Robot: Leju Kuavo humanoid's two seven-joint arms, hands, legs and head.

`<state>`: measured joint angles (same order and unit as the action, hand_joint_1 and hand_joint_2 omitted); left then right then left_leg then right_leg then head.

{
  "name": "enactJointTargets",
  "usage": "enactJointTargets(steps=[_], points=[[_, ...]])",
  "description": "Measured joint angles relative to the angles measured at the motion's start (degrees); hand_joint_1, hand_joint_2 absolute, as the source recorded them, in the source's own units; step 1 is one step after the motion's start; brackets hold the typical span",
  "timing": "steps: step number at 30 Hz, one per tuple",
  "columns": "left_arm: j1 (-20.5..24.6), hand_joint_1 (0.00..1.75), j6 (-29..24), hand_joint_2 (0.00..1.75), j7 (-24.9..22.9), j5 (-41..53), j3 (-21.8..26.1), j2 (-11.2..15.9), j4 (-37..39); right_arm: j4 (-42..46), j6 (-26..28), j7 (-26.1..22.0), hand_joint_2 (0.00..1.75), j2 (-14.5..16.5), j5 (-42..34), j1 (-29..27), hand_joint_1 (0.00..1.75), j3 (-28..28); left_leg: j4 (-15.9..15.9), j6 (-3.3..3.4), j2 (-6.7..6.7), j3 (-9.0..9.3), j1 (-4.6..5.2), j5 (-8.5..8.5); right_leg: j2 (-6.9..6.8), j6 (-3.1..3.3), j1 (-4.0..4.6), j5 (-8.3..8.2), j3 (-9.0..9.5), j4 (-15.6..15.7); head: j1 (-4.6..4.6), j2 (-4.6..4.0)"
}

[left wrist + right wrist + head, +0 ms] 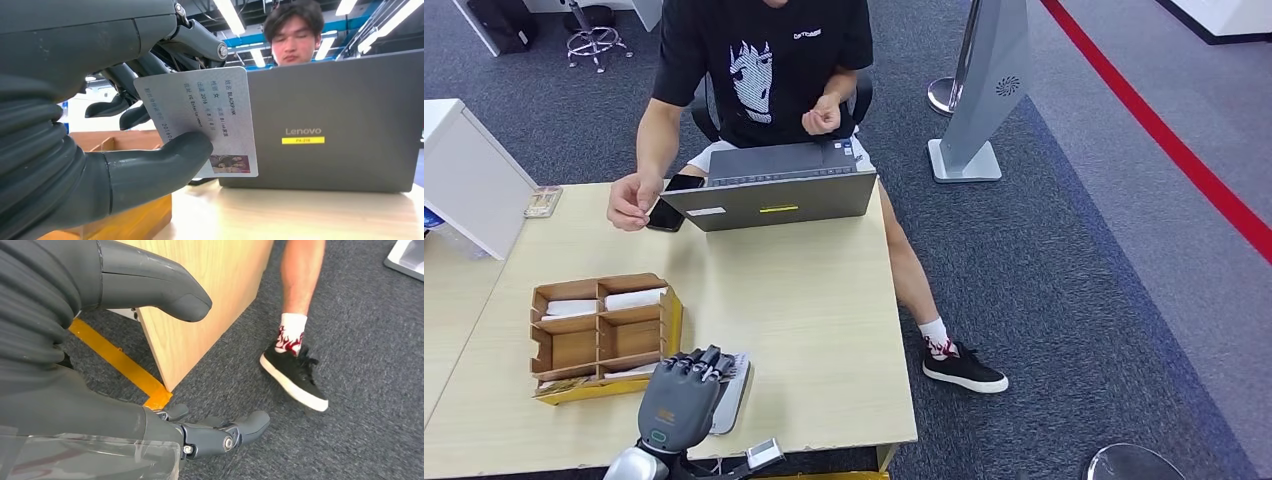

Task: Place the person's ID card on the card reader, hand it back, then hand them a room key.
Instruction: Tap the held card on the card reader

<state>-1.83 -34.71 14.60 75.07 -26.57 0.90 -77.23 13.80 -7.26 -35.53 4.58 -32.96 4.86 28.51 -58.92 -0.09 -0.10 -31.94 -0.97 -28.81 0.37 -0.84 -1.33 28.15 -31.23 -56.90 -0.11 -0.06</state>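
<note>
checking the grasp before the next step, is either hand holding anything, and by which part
The left hand pinches the pale printed ID card by one long edge, thumb on its printed face. The right hand holds nothing.

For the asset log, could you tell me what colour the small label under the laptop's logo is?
Yellow, on the grey laptop lid; the label shows best in the left wrist view.

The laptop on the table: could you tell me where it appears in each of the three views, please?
Head view: the laptop stands at the table's far edge, lid back toward the robot, in front of the seated person.
Left wrist view: it fills the right side, behind the ID card held by the left hand.
Right wrist view: not in it.
Shared landmark: the person's black shoe.
</note>
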Motion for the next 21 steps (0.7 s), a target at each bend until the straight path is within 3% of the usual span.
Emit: enactJointTargets(steps=[15,21], points=[[-0.1,1.75,-1.7,1.75,-0.8,-1.7,0.9,0.0,1.2,0.1,0.0,0.3,1.75,0.0,1.8,0.0,0.00,1.9,0.0,0.00,0.00,0.00,0.00,0.00,0.00,0.00,0.00,0.00,-0.01,0.0,0.00,-0.01],[2.7,1.75,-3.1,1.75,-1.1,-5.4,5.7,0.5,-1.2,0.1,-0.2,1.1,1.75,0.0,4.0,0.0,0.00,2.4,0.0,-0.02,-0.04,-0.01,-0.03,0.05,-0.03,0.01,0.02,0.00,-0.01,0.0,0.01,0.01]])
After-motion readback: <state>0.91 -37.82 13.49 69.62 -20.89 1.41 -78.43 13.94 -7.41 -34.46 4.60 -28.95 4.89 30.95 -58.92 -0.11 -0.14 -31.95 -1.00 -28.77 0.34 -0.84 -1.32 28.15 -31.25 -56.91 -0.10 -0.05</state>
